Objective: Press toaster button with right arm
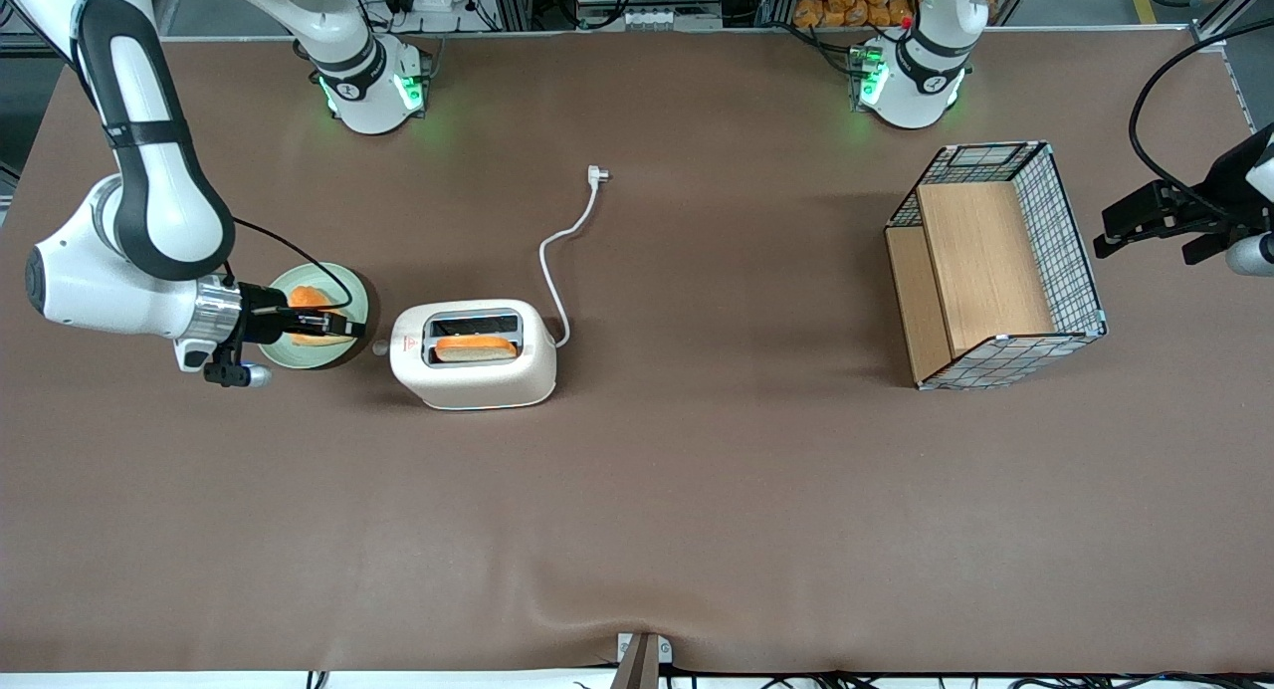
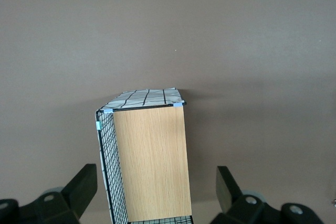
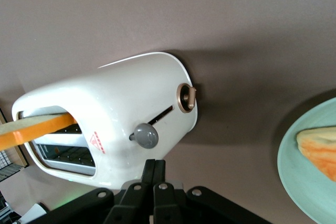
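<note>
The toaster button, a small grey knob, is projecting from a slot in the narrow end of the toaster, the end facing the working arm's end of the table. The toaster is sitting near the middle of the table, with a bread slice standing in the slot nearer the front camera. The cord is trailing away toward the arm bases, with the plug lying loose.

The gripper of the right arm is hovering over the green plate, just beside the toaster's button end; its fingers are pressed together and gripping nothing.

Handling judgement: the knob is likely rigid plastic on a sprung slider and needs a firm push along its slot, not a grasp. The closed fingertips should bear on its upper face. The toaster casing looks light and smooth, so it may be sliding under off-axis force.

A second piece of bread is lying on the plate. A wire basket is standing toward the parked arm's end.
</note>
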Available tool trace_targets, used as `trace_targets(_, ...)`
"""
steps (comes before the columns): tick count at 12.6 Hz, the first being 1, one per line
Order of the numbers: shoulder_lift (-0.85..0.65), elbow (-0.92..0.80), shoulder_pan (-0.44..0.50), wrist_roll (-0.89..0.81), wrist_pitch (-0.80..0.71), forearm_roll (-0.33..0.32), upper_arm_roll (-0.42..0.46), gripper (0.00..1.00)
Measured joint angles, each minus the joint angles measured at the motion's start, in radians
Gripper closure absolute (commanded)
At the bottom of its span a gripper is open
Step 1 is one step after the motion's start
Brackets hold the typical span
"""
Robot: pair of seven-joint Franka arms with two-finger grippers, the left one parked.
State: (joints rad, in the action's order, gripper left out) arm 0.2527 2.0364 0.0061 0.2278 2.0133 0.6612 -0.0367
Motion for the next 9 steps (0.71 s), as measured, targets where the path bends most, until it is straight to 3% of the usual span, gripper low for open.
trace_targets(9,0.042,-0.039,0.021,0.001,0.027,0.032,0.0,1.0)
